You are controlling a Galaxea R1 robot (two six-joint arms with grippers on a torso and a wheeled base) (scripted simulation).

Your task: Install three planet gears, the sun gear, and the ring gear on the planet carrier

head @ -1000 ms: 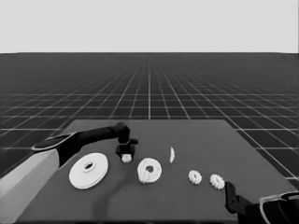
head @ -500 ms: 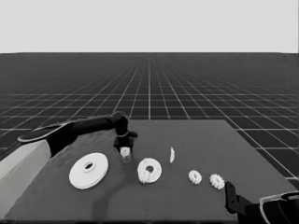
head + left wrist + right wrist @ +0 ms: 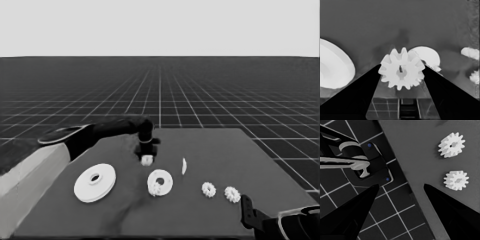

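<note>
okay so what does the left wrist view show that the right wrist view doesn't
Only the left wrist view shows the left gripper shut on a small gear, with the larger round part to one side and the smaller round part behind the gear. Only the right wrist view shows the parked right gripper, open, over the table's edge, and dark machinery with blue lights. Both seem to show loose gears, two in the right wrist view but only part of one in the left wrist view.
</note>
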